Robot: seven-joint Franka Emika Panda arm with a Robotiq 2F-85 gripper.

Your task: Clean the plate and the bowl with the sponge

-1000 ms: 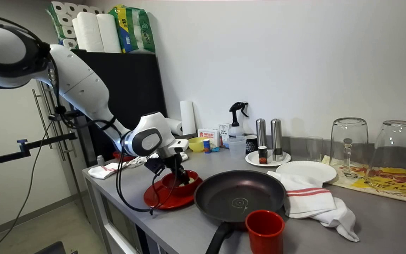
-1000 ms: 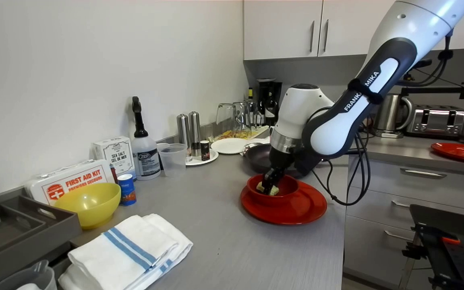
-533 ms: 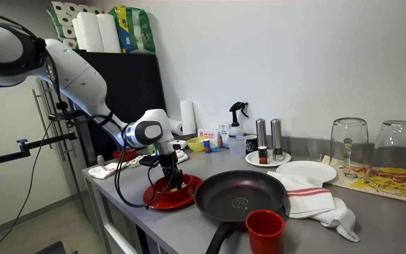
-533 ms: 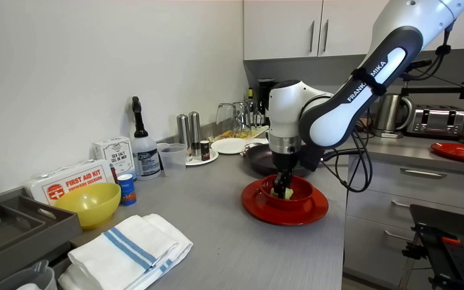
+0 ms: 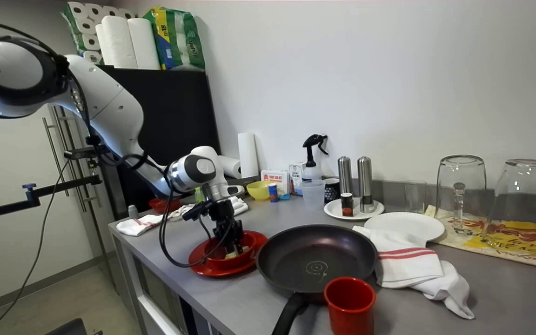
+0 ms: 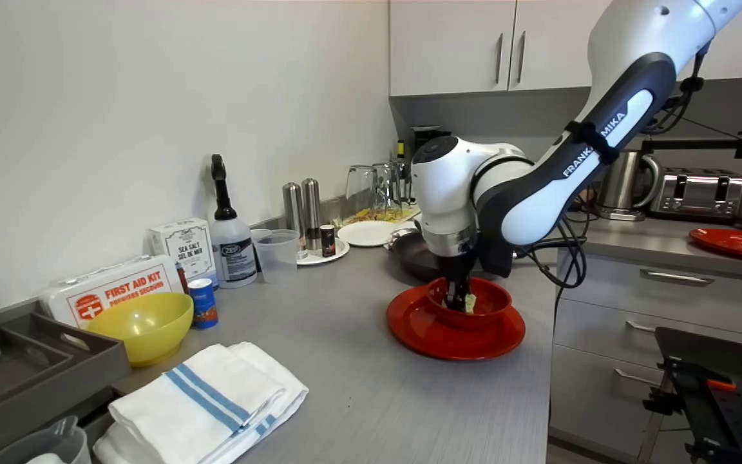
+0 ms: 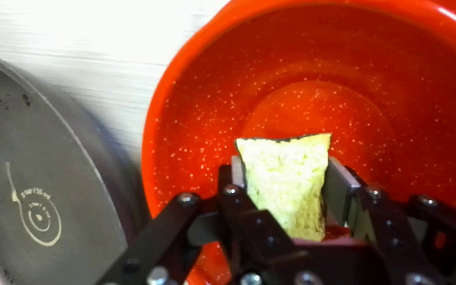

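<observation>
The red bowl (image 6: 496, 298) sits on the glossy red plate (image 6: 406, 328), off toward the pan side, so a wide strip of plate shows beside it. My gripper (image 7: 287, 176) reaches down into the bowl and is shut on the yellow-green sponge (image 7: 285, 186), pinched between its two pads. White specks cover the bowl's inner wall in the wrist view. A light corner of the sponge shows by the fingers inside the bowl in both exterior views. Whether it presses on the bowl's floor cannot be made out.
A black frying pan (image 5: 317, 260) stands close beside the plate, with a red cup (image 5: 351, 302) by its handle. A white cloth (image 5: 410, 265) lies beyond it. Folded towels (image 6: 210, 399) and a yellow bowl (image 6: 145, 325) are elsewhere on the counter.
Gripper and sponge have shifted inside the bowl, and the bowl has slid across the plate toward the counter's front edge. The wrist has tilted, while the plate has barely moved. The grip is unchanged.
</observation>
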